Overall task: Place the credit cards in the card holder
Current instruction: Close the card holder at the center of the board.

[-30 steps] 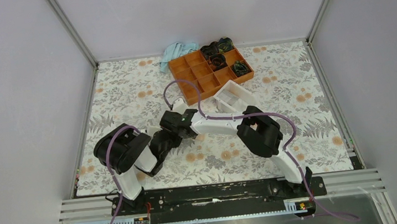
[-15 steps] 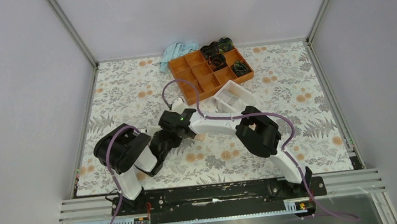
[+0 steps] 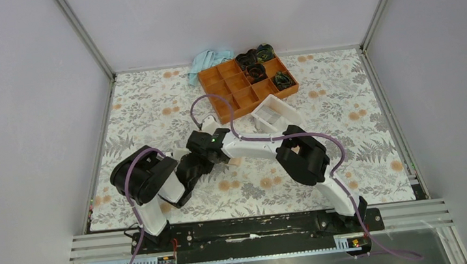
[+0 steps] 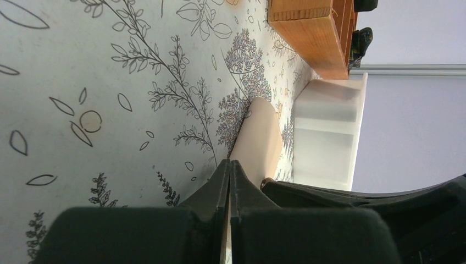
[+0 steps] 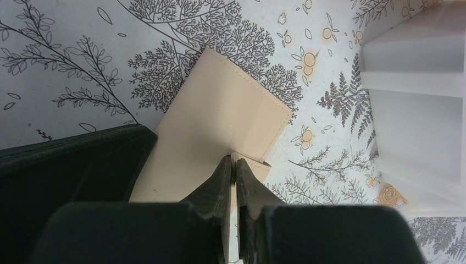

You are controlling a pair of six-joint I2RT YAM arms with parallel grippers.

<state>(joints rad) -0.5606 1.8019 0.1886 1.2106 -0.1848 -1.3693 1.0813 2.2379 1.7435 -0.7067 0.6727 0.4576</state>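
Observation:
The tan card holder (image 5: 214,121) lies on the floral table mat at mid-table, and shows as a tan sliver (image 3: 236,161) just in front of the right wrist in the top view. My right gripper (image 5: 233,158) is shut on the small tab at its near edge. My left gripper (image 4: 229,163) is shut at the holder's (image 4: 258,137) near end, with a thin pale edge caught between its fingers. The left gripper's black body (image 5: 66,165) covers the holder's left side in the right wrist view. The credit cards are out of view.
A white open tray (image 3: 275,113) sits just behind the grippers, right of the holder (image 5: 417,93). An orange compartment tray (image 3: 247,85) with dark items stands at the back. A light blue cloth (image 3: 208,61) lies by the back wall. Frame posts edge the mat.
The right wrist has hardly moved. Both grips look the same.

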